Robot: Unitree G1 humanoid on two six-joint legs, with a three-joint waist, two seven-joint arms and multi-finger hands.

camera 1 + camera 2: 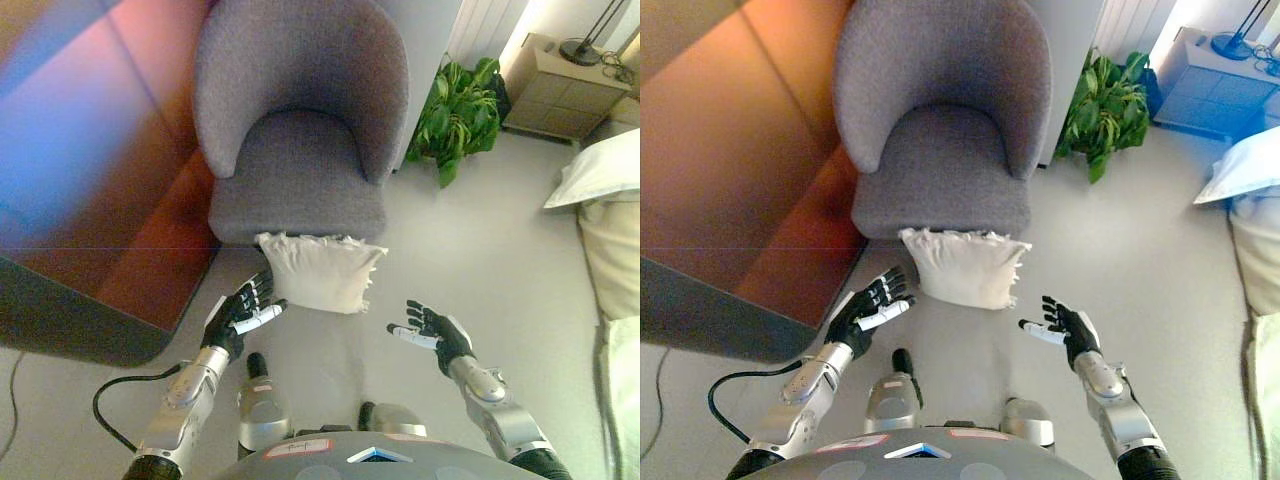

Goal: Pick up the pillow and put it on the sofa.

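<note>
A cream pillow (320, 270) with a frilled edge lies on the floor, leaning against the front of a grey armchair (300, 130). My left hand (243, 308) is open, its fingers spread, just left of the pillow's lower left corner and close to it. My right hand (430, 330) is open, palm turned inward, a little below and to the right of the pillow, apart from it. Both hands are empty. The same scene shows in the right eye view, with the pillow (965, 268) between the hands.
A wooden cabinet wall (90, 180) stands at the left. A green potted plant (458, 115) is right of the armchair. A bed with white bedding (605, 220) runs along the right edge. A bedside cabinet (565, 95) stands at the far right.
</note>
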